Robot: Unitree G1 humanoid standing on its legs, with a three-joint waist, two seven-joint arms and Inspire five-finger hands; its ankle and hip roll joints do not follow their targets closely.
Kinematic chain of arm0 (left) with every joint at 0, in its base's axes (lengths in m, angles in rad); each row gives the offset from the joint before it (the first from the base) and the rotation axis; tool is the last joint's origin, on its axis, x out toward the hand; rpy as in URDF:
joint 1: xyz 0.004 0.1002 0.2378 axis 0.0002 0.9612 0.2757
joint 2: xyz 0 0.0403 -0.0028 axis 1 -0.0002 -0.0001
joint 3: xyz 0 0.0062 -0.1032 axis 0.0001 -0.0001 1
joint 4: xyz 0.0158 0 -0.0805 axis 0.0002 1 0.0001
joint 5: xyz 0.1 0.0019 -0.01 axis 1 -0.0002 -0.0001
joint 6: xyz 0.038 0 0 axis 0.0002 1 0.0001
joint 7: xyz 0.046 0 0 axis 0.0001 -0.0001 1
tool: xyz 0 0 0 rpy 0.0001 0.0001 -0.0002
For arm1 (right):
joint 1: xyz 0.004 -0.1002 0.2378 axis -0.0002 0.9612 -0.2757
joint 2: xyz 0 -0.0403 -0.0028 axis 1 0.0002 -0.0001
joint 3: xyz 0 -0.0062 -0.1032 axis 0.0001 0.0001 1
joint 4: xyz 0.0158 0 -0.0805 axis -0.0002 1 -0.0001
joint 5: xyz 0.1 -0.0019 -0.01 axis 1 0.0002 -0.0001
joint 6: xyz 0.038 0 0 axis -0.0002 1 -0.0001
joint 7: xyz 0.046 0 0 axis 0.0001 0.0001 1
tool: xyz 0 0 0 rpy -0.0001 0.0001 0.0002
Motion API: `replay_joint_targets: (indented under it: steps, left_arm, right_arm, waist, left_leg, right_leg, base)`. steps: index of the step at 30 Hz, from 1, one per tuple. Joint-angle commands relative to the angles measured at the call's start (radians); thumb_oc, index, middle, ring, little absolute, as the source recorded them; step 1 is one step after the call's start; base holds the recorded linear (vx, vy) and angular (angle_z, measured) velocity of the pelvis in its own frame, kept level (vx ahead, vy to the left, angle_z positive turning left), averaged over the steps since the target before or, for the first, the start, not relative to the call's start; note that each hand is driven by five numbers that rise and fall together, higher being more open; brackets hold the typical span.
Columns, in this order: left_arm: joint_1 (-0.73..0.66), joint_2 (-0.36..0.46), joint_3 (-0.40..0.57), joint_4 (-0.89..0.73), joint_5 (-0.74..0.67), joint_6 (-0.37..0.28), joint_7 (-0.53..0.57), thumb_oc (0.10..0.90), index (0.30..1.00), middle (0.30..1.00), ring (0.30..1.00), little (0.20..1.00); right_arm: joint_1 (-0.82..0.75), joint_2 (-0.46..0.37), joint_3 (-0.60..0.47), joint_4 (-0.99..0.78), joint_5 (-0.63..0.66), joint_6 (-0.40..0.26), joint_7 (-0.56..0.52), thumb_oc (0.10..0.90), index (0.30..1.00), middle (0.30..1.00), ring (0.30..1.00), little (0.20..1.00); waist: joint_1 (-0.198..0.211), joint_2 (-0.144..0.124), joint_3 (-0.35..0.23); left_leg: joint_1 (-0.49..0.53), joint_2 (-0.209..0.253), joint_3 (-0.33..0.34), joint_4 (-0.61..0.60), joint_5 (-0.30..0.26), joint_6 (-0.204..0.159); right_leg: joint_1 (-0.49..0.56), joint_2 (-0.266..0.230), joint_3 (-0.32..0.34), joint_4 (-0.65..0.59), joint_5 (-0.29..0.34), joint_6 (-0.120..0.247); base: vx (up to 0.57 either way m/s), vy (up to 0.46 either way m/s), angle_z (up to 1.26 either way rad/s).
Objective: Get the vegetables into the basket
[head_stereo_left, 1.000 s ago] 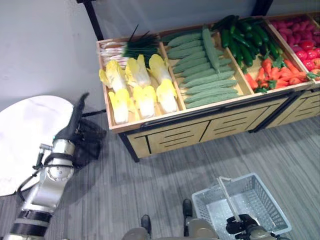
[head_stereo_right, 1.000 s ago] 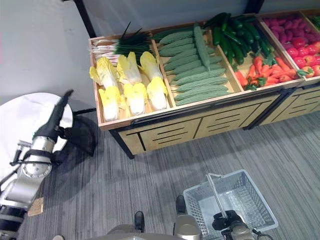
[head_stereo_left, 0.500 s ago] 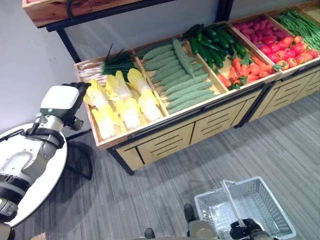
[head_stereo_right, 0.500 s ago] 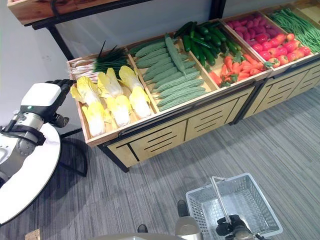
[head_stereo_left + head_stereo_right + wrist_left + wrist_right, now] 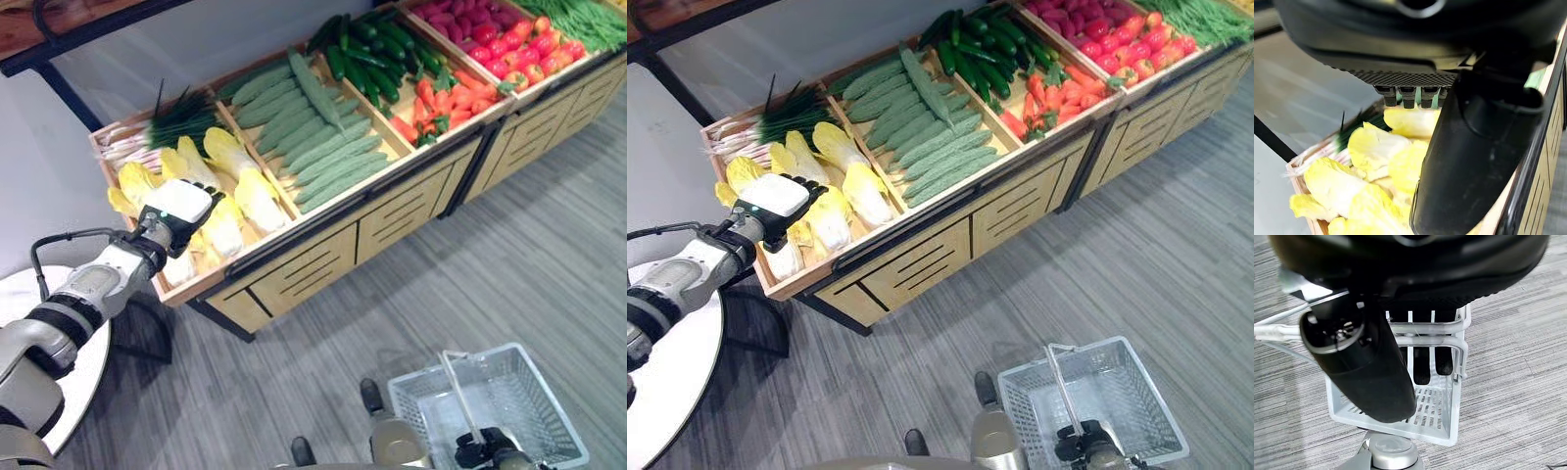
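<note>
Several yellow-white cabbages [image 5: 250, 191] lie in the left compartment of a wooden produce stand [image 5: 323, 259]. My left hand [image 5: 178, 206] hovers just over the front cabbages [image 5: 1371, 147], open, with its thumb [image 5: 1474, 161] beside them and nothing in its grasp. Low at the right a white plastic basket [image 5: 529, 387] hangs empty above the grey floor. My right hand [image 5: 485, 450] is shut on the basket's handle [image 5: 1425, 340], its fingers [image 5: 1422, 364] curled round the bar.
The stand also holds scallions [image 5: 167, 122], ridged green gourds [image 5: 323, 137], cucumbers [image 5: 367, 54], carrots [image 5: 441, 93], red tomatoes [image 5: 490, 34] and green beans [image 5: 588, 15]. A round white table [image 5: 676, 382] stands at the lower left. A dark shelf frame runs above the stand.
My left hand has swung from over the round table to the cabbages in the stand. The camera has shifted. My right hand still holds the basket's handle.
</note>
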Motion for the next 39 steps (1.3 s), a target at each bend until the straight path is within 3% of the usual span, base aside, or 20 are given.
replay_joint_targets:
  steps: [1,14,30,31,32,33,39]
  left_arm:
    - [-0.178,0.070,0.071,0.076,0.029,0.081,0.039,0.900,1.000,1.000,1.000,1.000]
    - [-0.212,-0.025,0.077,0.254,0.040,0.136,0.041,0.900,1.000,1.000,1.000,1.000]
    - [-0.228,-0.066,0.098,0.294,0.017,0.173,0.087,0.900,1.000,1.000,1.000,1.000]
    - [-0.229,-0.068,0.095,0.300,0.019,0.172,0.083,0.827,0.898,0.898,0.898,0.898]
    - [-0.229,-0.068,0.094,0.300,0.019,0.172,0.083,0.496,0.435,0.435,0.435,0.435]
    - [-0.225,-0.071,0.100,0.302,0.014,0.171,0.078,0.400,0.300,0.300,0.300,0.300]
    - [-0.205,-0.073,0.114,0.288,0.011,0.169,0.072,0.400,0.300,0.300,0.300,0.300]
  right_arm:
    - [-0.029,-0.026,0.014,-0.001,0.020,-0.020,-0.018,0.400,0.300,0.300,0.300,0.300]
    - [-0.075,-0.024,0.053,0.008,0.029,-0.004,-0.027,0.400,0.300,0.300,0.300,0.300]
    - [-0.103,-0.011,0.104,-0.014,0.029,-0.001,-0.035,0.400,0.300,0.300,0.300,0.300]
    - [-0.103,-0.010,0.105,-0.013,0.030,-0.001,-0.035,0.400,0.300,0.300,0.300,0.300]
    - [-0.103,-0.010,0.104,-0.012,0.030,-0.001,-0.035,0.400,0.300,0.300,0.300,0.300]
    - [-0.109,-0.010,0.105,-0.010,0.030,0.000,-0.037,0.400,0.300,0.300,0.300,0.300]
    - [-0.105,-0.003,0.112,-0.008,0.027,-0.002,-0.036,0.400,0.300,0.300,0.300,0.300]
  waist:
    - [0.002,-0.034,-0.003]
    - [-0.006,-0.027,0.047]
    - [-0.019,-0.019,0.078]
    - [-0.019,-0.021,0.079]
    - [-0.018,-0.021,0.079]
    - [-0.018,-0.023,0.083]
    - [-0.011,-0.035,0.080]
  left_leg:
    - [-0.019,-0.028,-0.004,0.006,-0.016,-0.016]
    - [-0.083,-0.023,0.019,0.006,0.002,-0.025]
    - [-0.167,-0.022,0.050,0.006,0.019,-0.031]
    - [-0.169,-0.021,0.052,0.006,0.019,-0.032]
    - [-0.169,-0.021,0.052,0.006,0.019,-0.032]
    - [-0.170,-0.019,0.056,0.006,0.019,-0.032]
    - [-0.161,-0.011,0.066,0.006,0.017,-0.034]
  right_leg:
    - [0.019,-0.053,0.027,0.031,-0.092,0.091]
    - [-0.049,-0.043,0.045,0.021,-0.076,0.088]
    - [-0.148,-0.026,0.082,0.012,-0.048,0.084]
    - [-0.149,-0.024,0.083,0.012,-0.048,0.084]
    - [-0.150,-0.024,0.083,0.012,-0.048,0.084]
    - [-0.153,-0.021,0.085,0.011,-0.049,0.085]
    - [-0.148,-0.011,0.091,0.011,-0.053,0.082]
  base:
    - [-0.01,0.008,-0.07]
    - [0.01,-0.007,-0.08]
    - [0.01,-0.005,-0.05]
    - [0.01,-0.015,-0.11]
    - [0.02,-0.012,-0.14]
    - [0.01,-0.002,-0.15]
    - [0.02,-0.020,-0.08]
